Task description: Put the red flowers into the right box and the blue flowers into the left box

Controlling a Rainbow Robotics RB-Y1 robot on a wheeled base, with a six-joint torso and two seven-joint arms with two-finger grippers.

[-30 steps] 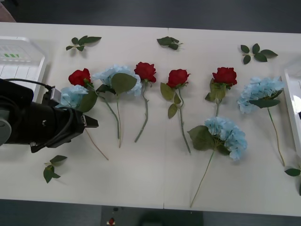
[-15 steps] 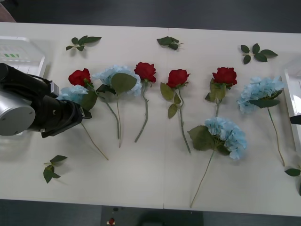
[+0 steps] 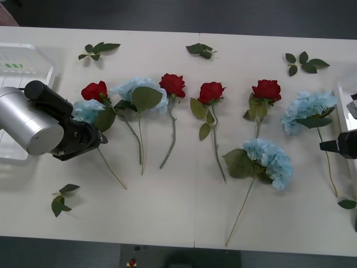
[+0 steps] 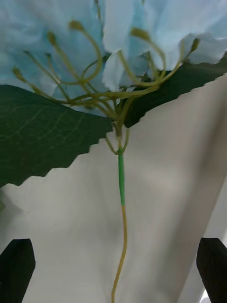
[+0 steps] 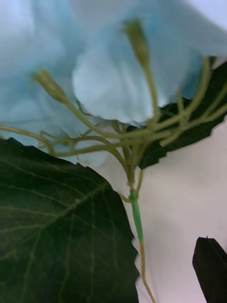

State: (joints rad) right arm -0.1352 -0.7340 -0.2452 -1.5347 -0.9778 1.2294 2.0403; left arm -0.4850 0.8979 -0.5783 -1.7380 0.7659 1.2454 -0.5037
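Several red flowers lie in a row across the table, from one at the left [image 3: 95,90] to one at the right [image 3: 266,89]. Several blue flowers lie among them. My left gripper [image 3: 98,137] hovers at the stem just below the leftmost blue flower [image 3: 85,111]; the left wrist view shows that stem [image 5: 137,222] beside one black finger [image 5: 210,267]. My right gripper [image 3: 330,146] is open near the stem of the rightmost blue flower [image 3: 309,107], and this stem [image 4: 121,189] runs between its fingers [image 4: 19,265]. The left box [image 3: 25,61] and right box [image 3: 347,120] sit at the table's ends.
Loose green leaf sprigs lie along the far side [image 3: 97,50], [image 3: 199,50], [image 3: 304,61] and near the front left [image 3: 60,201]. Another blue flower [image 3: 270,162] lies in the right middle. The table's front edge is close below the stems.
My left arm swung away from the front edge and turned in toward the leftmost blue flower. My right gripper came into view from the right edge, near the rightmost blue flower's stem.
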